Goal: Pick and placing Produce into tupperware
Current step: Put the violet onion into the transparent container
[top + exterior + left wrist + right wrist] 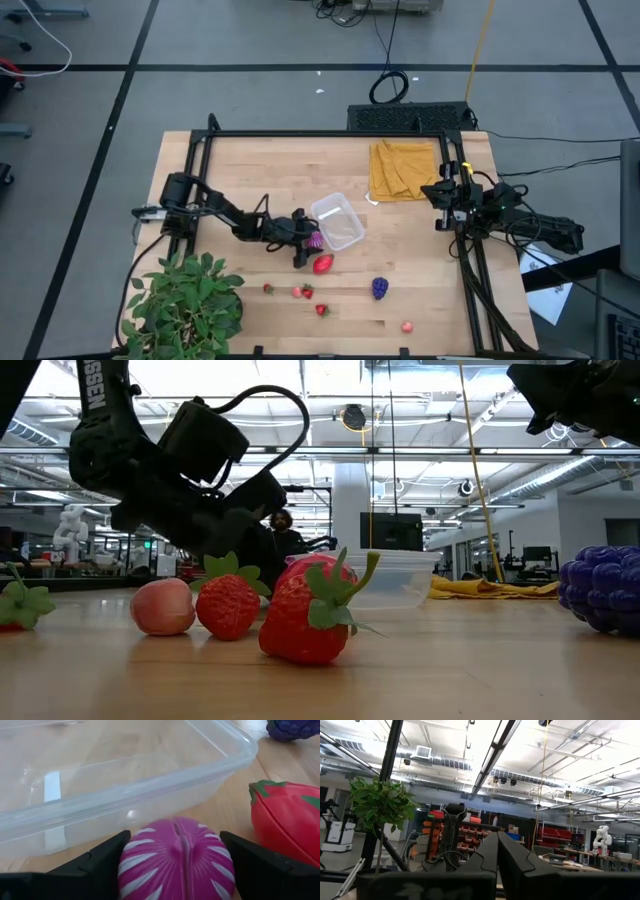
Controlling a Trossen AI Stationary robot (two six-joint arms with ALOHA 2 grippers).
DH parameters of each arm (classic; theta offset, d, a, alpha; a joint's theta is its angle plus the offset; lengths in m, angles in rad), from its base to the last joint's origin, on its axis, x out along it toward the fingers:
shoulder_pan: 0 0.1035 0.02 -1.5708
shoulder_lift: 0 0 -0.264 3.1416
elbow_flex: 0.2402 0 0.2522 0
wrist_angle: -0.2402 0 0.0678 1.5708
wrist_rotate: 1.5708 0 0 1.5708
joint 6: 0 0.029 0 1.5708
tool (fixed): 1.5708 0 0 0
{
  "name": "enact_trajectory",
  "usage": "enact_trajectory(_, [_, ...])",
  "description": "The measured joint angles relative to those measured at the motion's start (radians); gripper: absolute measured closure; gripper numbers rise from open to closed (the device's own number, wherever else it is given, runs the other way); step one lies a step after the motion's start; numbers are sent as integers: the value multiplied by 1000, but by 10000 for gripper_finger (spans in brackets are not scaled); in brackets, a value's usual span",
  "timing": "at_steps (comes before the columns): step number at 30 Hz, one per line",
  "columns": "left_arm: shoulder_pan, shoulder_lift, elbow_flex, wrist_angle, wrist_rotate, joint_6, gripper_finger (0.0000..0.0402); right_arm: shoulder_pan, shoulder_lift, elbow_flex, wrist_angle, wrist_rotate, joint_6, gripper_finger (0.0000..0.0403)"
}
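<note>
A spiky fruit (176, 857) sits between the left gripper's (308, 240) fingers beside the tupperware (337, 221); a red fruit lies just beside, a cloth (402, 169) behind.

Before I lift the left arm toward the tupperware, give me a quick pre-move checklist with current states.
1. Magenta fruit sits between the left gripper fingers: ok.
2. Grip firm enough to lift: cannot tell; fingers flank the fruit, contact unclear.
3. Clear tupperware directly ahead of the left gripper, open top, nothing inside: ok.
4. Large red fruit close beside the magenta fruit; may get nudged on lifting: not ok.
5. Right gripper shut, parked by the yellow cloth, out of the path: ok.
</note>
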State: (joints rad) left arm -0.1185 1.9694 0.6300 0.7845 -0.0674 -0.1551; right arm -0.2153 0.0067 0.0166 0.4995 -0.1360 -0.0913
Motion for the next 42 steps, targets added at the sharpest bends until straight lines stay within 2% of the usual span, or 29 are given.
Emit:
enact_trajectory(7, [-1, -24, 0, -77, 5, -14, 89, 0, 0, 0, -2, 0, 1, 403])
enact_trajectory(18, [-9, -24, -1, -87, 0, -31, 89, 0, 0, 0, -2, 0, 1, 403])
enact_trajectory(24, [-30, -32, -1, -106, -49, -29, 89, 0, 0, 0, -2, 0, 1, 403])
enact_trajectory(30, [-38, -106, -6, -240, -78, -34, 90, 0, 0, 0, -2, 0, 1, 403])
enact_trajectory(42, [-42, -121, -7, -224, -119, -42, 90, 0, 0, 0, -3, 0, 2, 403])
